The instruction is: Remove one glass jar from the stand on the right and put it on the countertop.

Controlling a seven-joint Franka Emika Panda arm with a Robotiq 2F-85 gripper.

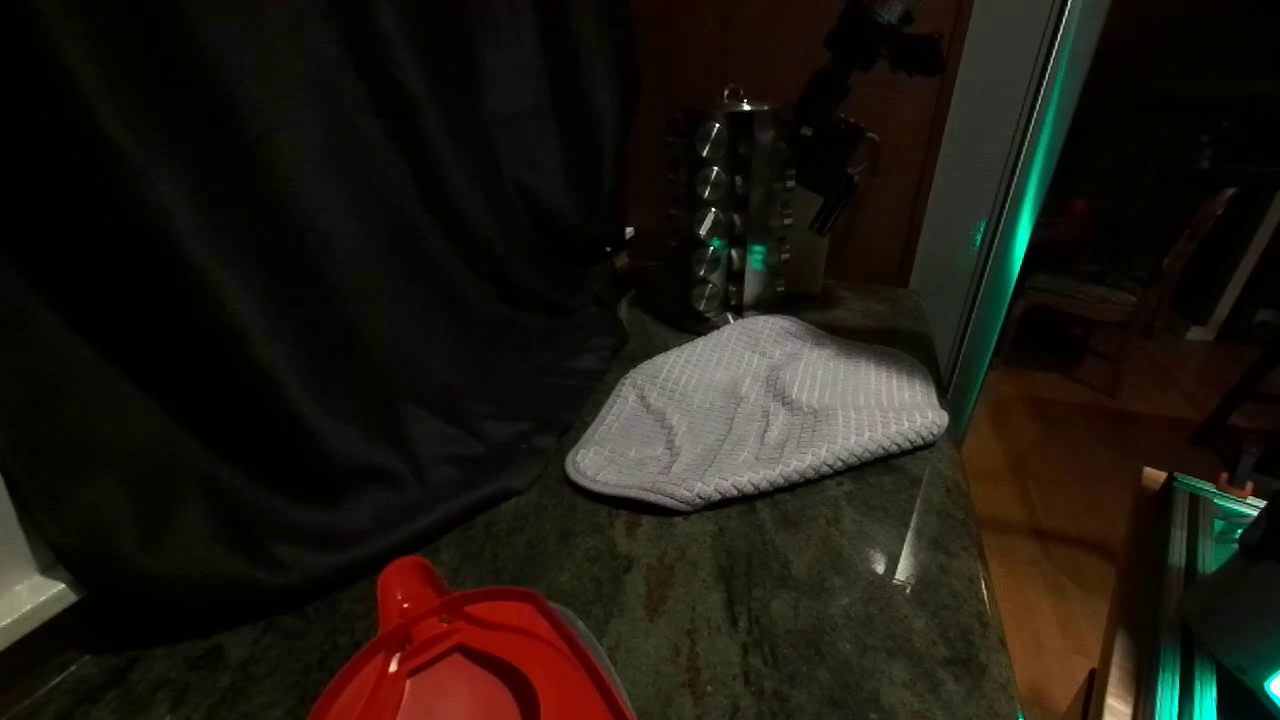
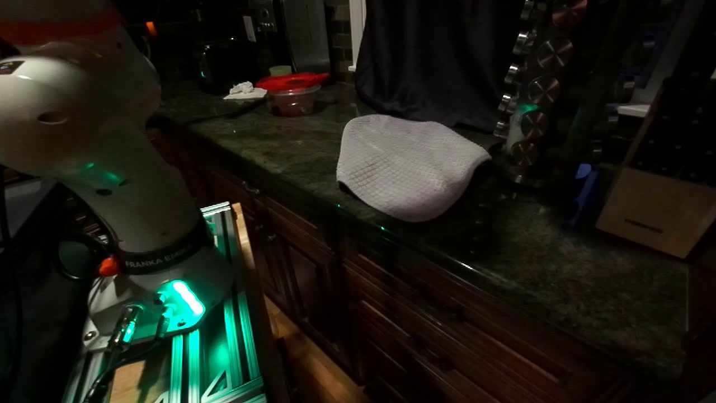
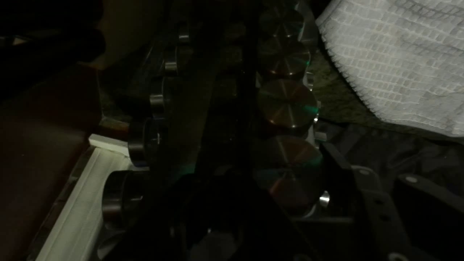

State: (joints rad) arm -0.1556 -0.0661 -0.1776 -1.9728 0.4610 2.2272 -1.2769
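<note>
Spice rack [image 1: 766,180], upright on counter [image 1: 760,600]; spice jars [image 1: 711,183] slotted in lid-outward, presumably for easy pulling; your fingers [image 3: 340,172] near one lid [image 3: 288,170], likely to reach it; they are parted, how far I cannot tell

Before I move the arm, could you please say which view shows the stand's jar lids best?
The wrist view: though dark, it shows the jar lids largest, some face-on, some edge-on. Both exterior views show them smaller; in an exterior view the picture's top edge crops one.
</note>
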